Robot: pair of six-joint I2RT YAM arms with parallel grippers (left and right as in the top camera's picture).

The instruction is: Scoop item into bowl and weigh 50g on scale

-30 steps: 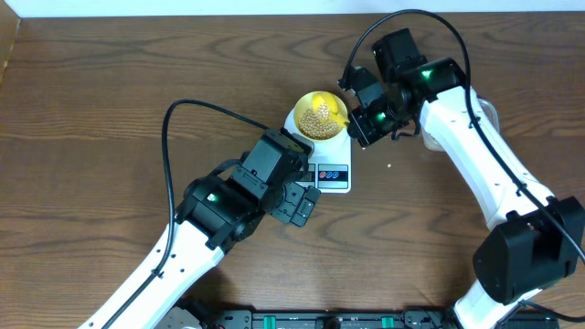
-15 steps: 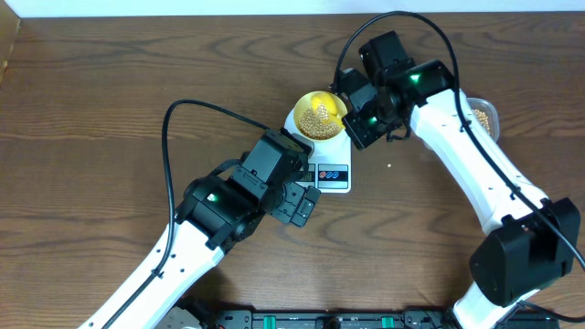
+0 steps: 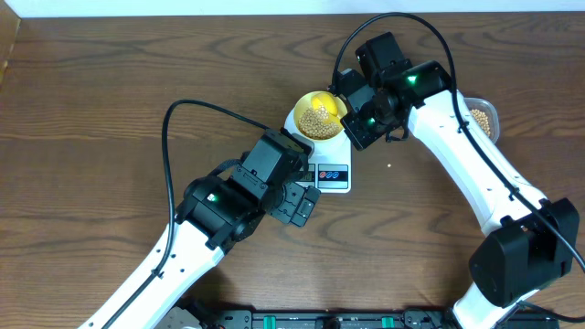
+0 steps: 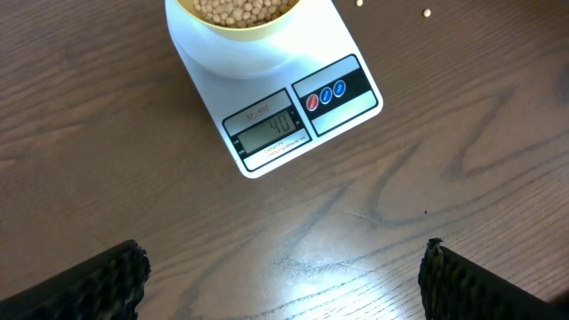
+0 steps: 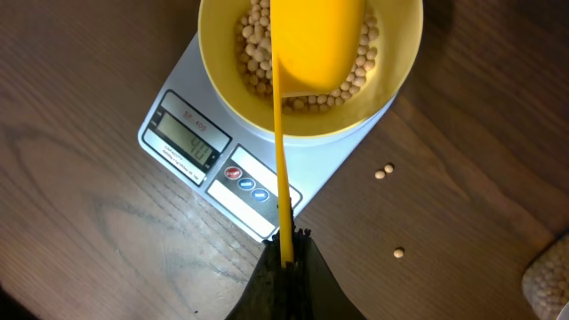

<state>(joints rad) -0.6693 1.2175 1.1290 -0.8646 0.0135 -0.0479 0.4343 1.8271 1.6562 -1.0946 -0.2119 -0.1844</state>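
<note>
The pale-yellow bowl (image 3: 315, 117) stands on the white scale (image 3: 332, 175) and holds tan beans (image 5: 253, 62). My right gripper (image 5: 286, 258) is shut on the handle of a yellow scoop (image 5: 316, 40), whose cup is tipped over the bowl (image 5: 302, 126). In the overhead view the right gripper (image 3: 361, 117) is just right of the bowl. The scale's display (image 4: 267, 132) reads about 40. My left gripper (image 4: 280, 271) is open and empty over bare table in front of the scale, below and left of it in the overhead view (image 3: 306, 201).
A clear tub of beans (image 3: 481, 117) sits to the right, behind the right arm, and its corner shows in the right wrist view (image 5: 551, 276). Loose beans (image 5: 384, 171) lie on the wood right of the scale. Another loose bean (image 3: 389, 165) shows overhead.
My right gripper has moved slightly left with the scoop, still at the bowl's right side. The left arm has not moved.
</note>
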